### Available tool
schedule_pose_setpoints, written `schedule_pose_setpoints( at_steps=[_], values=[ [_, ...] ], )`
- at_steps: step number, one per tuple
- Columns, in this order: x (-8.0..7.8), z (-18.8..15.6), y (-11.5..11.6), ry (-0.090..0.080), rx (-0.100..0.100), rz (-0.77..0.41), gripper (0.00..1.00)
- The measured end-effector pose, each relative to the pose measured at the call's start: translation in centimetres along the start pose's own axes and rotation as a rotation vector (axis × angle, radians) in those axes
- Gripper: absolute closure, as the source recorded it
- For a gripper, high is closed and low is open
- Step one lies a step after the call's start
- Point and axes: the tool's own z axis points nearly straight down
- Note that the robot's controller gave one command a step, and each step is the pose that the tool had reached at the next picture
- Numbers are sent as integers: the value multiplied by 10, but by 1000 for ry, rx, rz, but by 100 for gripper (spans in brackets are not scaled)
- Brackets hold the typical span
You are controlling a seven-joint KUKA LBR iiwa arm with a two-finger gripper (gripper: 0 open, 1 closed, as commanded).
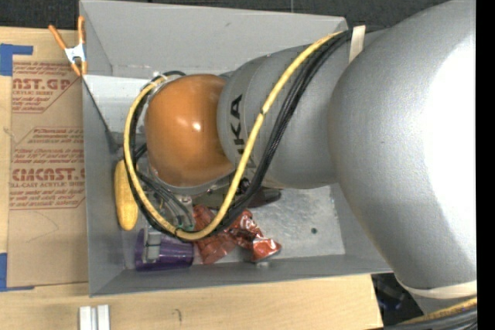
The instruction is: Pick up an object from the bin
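Observation:
My gripper [173, 208] reaches down into the front left part of the bin, and only a bit of its dark metal body shows under the wrist. Right below it lies a purple cylinder-like thing [164, 253] against the front wall. A crumpled red wrapper-like thing [241, 237] lies just to the right of that, partly under the gripper. To the gripper's left, a yellow banana-shaped thing [124, 197] stretches along the left wall.
The arm with its orange dome and yellow and black cables covers most of the bin from the right. A strip of grey floor shows at the front right, and the far wall stands bare behind the arm.

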Motion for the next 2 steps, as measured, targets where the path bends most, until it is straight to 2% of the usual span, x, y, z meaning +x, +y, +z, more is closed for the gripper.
schedule_pose_setpoints(
  at_steps=[1,2],
  values=[
    [-2,-4,-1,-7,-2,2,0],
    [-4,9,-34,-10,-4,-206,0]
  ],
)
